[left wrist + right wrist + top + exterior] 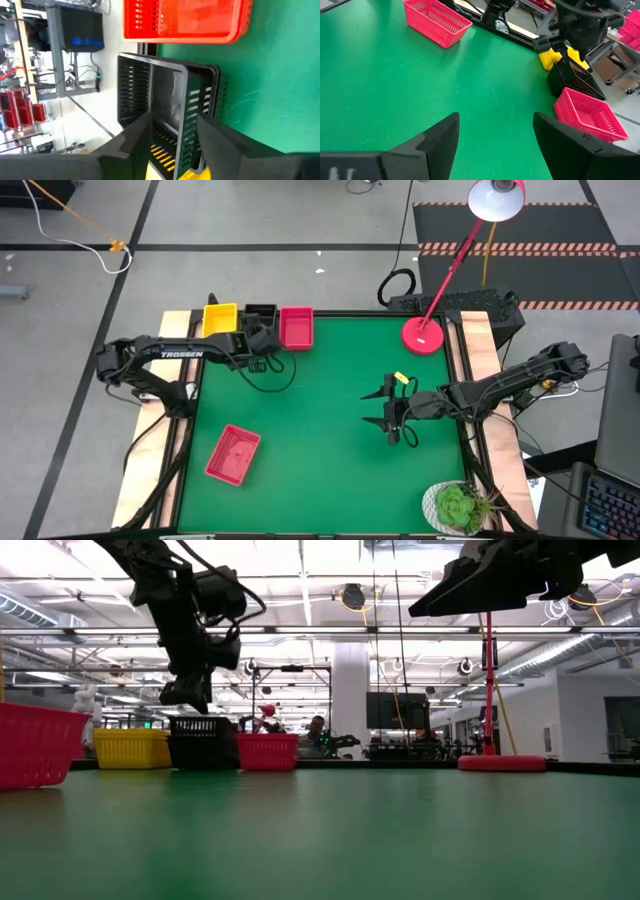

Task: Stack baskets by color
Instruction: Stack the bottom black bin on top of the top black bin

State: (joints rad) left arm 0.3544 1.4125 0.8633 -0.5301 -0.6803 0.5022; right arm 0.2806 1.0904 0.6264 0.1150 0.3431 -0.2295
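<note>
The left claw [262, 340] hangs right over the black basket stack [260, 313], at the far edge of the green table [320, 480]. Its two fingers [135, 145] are apart, one on each side of the near black wall, not squeezing it. Just beside the claw, the yellow stack [220, 317] sits on one side and the pink-red stack [296, 326] on the other. One more pink-red basket [233, 454] lies alone, well away from this claw, near the front of the table.

The right claw [392, 412] waits part open over the bare middle.

These baskets look light and thin, a bit bendy, with slotted walls. I think pinching one wall near the rim is the best hold.
</note>
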